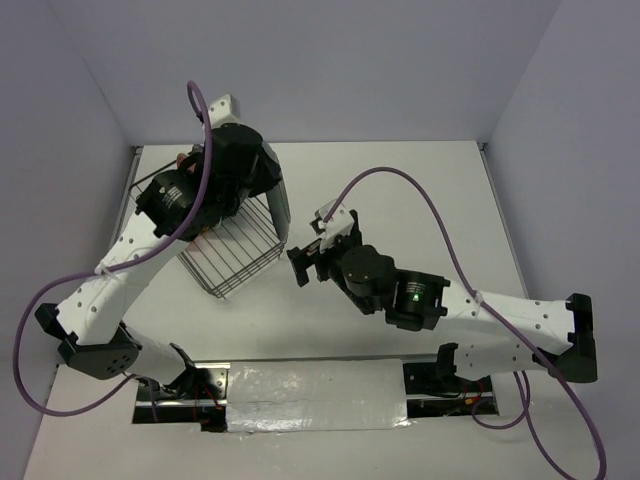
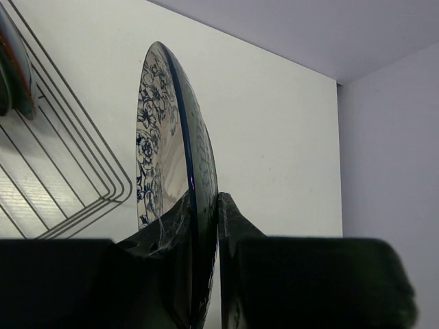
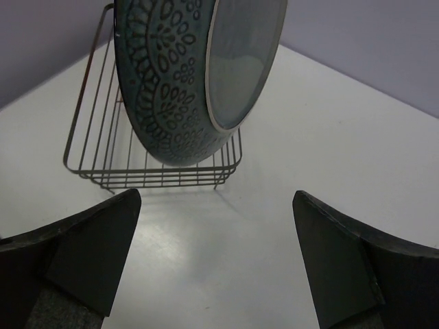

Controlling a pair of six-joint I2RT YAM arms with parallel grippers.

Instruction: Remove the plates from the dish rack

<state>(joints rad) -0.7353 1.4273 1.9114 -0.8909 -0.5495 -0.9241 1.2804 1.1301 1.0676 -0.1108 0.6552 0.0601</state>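
Note:
My left gripper [image 1: 266, 188] [image 2: 204, 199] is shut on the rim of a large blue-floral white plate [image 2: 161, 137] and holds it upright on edge. In the top view the plate [image 1: 279, 205] is a dark strip at the right end of the dark wire dish rack [image 1: 225, 255] [image 2: 62, 178]. Another plate's red and teal edge [image 2: 10, 68] stands further inside the rack. My right gripper [image 1: 297, 265] [image 3: 216, 205] is open and empty, high over the table just right of the rack [image 3: 137, 171]. In its view a plate's teal-patterned back [image 3: 171, 89] hangs above the rack's near end.
The white table [image 1: 400, 200] is boxed in by lilac walls at the back and on both sides. A foil-covered strip [image 1: 320, 395] runs along the near edge between the arm bases. Purple cables loop beside both arms.

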